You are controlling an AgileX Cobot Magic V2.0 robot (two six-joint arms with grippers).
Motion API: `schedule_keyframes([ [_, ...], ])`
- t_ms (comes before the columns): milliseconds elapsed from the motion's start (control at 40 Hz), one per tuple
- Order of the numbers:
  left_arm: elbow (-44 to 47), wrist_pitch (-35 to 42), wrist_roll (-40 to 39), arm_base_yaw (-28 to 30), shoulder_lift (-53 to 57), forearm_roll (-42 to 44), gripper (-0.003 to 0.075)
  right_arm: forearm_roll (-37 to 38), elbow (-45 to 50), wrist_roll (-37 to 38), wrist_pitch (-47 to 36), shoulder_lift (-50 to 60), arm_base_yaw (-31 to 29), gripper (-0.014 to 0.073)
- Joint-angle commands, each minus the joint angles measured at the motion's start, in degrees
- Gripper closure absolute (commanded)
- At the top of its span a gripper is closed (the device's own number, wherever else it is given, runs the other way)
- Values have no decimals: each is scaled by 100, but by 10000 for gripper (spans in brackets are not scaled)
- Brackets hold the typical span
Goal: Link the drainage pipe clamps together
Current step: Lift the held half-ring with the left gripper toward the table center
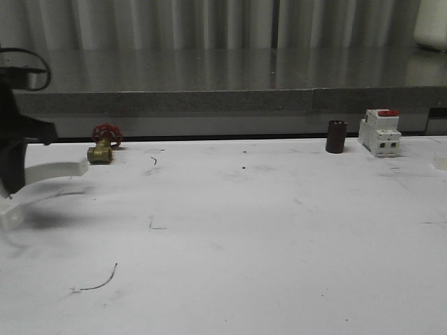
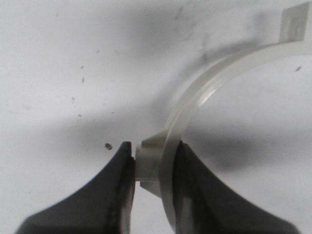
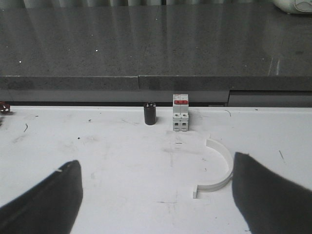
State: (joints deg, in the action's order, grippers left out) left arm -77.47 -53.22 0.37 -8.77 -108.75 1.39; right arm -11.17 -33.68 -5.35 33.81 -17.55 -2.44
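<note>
Left wrist view: your left end effector [image 2: 153, 168] pinches one clamp [image 2: 204, 92] by its end, clear of the tabletop [image 2: 58, 58] — free tab ready for joining. The other clamp [image 3: 220, 168] lies flat between the right end effector's [image 3: 156, 195] wide-open, empty fingers.

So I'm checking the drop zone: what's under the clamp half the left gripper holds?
Bare white table and the shadow of the clamp half. The left gripper pinches it above the surface. The spot directly beneath the fingers is clear.

White scuffed table [image 1: 265, 237], grey stone ledge [image 1: 209, 77] behind, pale corrugated wall [image 1: 174, 24], dim light
</note>
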Motion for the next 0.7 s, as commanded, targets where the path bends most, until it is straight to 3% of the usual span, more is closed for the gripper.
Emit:
schedule_keyframes([
  [0,-639,-482,-605,-350,145,166,638,0,-190,-40,-452,-90,25,-47],
  [300,-1658,-265,-1543,-1510,-205,-471,629,0,-190,-40,-452,-90,25,-47],
  [675,-1840,162,-2738,-1767,-658,-483,613,0,-190,-40,-452,-90,25,-47],
])
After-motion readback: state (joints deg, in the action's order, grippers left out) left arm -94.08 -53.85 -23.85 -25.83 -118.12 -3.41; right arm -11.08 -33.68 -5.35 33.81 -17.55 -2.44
